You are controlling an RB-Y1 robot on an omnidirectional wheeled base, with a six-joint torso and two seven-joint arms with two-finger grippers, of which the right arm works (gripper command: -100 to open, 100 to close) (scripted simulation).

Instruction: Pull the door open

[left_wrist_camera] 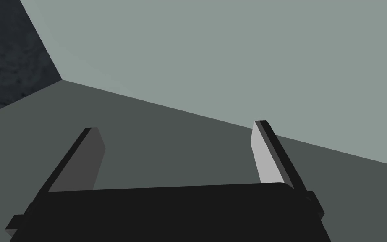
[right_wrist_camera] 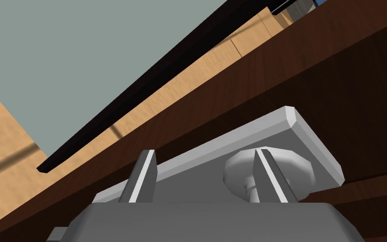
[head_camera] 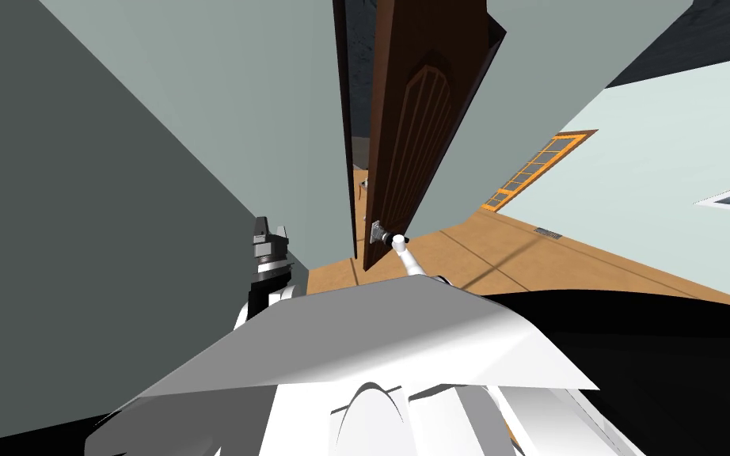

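A dark brown panelled door (head_camera: 419,119) stands ajar, its free edge towards me. Its grey handle plate (head_camera: 377,233) sits low on the edge. My right gripper (head_camera: 397,239) is at that plate on a white forearm. In the right wrist view the right gripper (right_wrist_camera: 206,151) is open, its fingers laid over the plate (right_wrist_camera: 230,143), one finger crossing the round handle base (right_wrist_camera: 291,168); nothing shows pressed between them. The door's brown face (right_wrist_camera: 335,63) is behind. My left gripper (head_camera: 270,228) is raised beside the grey wall, open and empty (left_wrist_camera: 177,126).
A grey wall (head_camera: 118,158) runs close on my left. Wooden floor (head_camera: 514,261) spreads to the right, where a pale wall carries an orange-framed panel (head_camera: 537,166). Through the door gap (head_camera: 359,190) more floor shows. A black area (head_camera: 656,324) lies at the lower right.
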